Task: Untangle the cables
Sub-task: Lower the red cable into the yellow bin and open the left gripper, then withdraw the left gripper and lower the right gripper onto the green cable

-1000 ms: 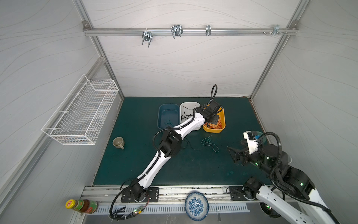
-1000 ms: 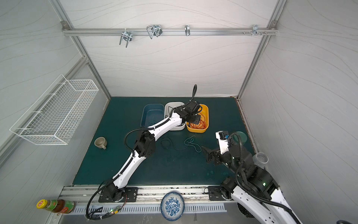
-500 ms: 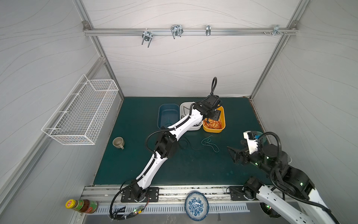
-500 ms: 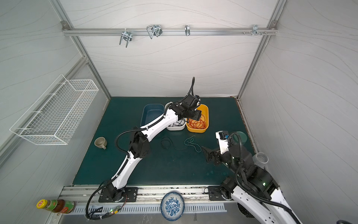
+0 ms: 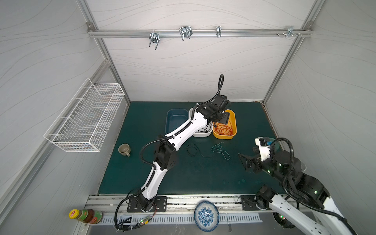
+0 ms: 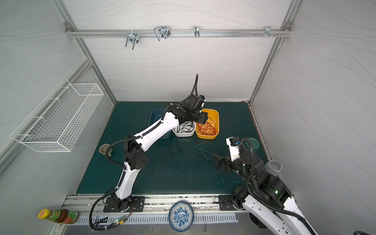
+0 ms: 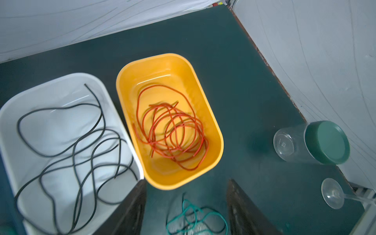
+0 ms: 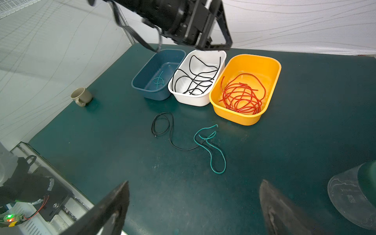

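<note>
Several red cables (image 7: 173, 132) lie coiled in the yellow tub (image 7: 122, 81), seen also in a top view (image 5: 223, 129). Black cables (image 7: 81, 142) fill the white tub (image 7: 12, 105) beside it. One teal cable (image 8: 158, 81) lies in the blue tub (image 8: 146, 71). On the mat in front, a loose black cable (image 8: 160, 126) crosses a loose teal cable (image 8: 211, 150). My left gripper (image 7: 186, 183) hangs open and empty above the yellow tub's near end (image 5: 224, 120). My right gripper (image 8: 194, 182) stands wide open and empty over bare mat, to the right of the loose teal cable (image 5: 244, 162).
A beige mug (image 5: 124, 150) lies at the mat's left. A clear jar with a green lid (image 7: 313, 142) and a clear cup (image 7: 332, 193) stand by the right wall. A wire basket (image 5: 85, 118) hangs on the left wall. A patterned plate (image 5: 206, 215) and a sauce bottle (image 5: 85, 216) sit on the front ledge.
My left gripper has risen from low over the yellow tub and its jaws have spread apart. The right arm has not moved.
</note>
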`<move>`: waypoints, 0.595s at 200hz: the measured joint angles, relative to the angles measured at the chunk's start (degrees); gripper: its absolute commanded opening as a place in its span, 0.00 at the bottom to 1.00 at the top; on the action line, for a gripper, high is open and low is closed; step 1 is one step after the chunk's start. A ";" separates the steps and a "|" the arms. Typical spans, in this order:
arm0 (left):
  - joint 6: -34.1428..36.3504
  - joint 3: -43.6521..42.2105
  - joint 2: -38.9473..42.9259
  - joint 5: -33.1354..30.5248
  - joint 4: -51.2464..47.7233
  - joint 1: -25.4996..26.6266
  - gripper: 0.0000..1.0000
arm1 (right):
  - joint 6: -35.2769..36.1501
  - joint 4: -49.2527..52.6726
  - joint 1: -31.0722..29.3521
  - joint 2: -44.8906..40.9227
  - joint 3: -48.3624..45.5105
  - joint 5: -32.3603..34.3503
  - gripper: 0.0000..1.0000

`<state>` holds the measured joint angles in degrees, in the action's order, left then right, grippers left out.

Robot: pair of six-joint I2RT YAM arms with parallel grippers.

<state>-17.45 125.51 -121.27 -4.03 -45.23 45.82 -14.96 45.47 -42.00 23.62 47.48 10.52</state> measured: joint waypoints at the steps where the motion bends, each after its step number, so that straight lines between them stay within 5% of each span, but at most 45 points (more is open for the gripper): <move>1: -0.07 -0.66 0.59 -0.11 0.02 0.00 0.65 | 0.00 0.02 0.00 0.07 0.00 0.02 0.99; 54: -1.38 -27.10 23.32 -5.53 1.68 0.00 0.68 | -0.55 0.09 0.00 6.47 0.02 -0.61 0.99; 119: -0.15 -48.76 38.97 -11.87 -1.36 0.00 0.70 | -6.16 -0.24 -0.02 13.77 0.17 -1.51 0.99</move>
<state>-17.61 76.75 -82.30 -15.90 -46.59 45.82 -21.12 45.23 -42.02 37.39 47.66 9.02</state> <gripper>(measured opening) 0.696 0.989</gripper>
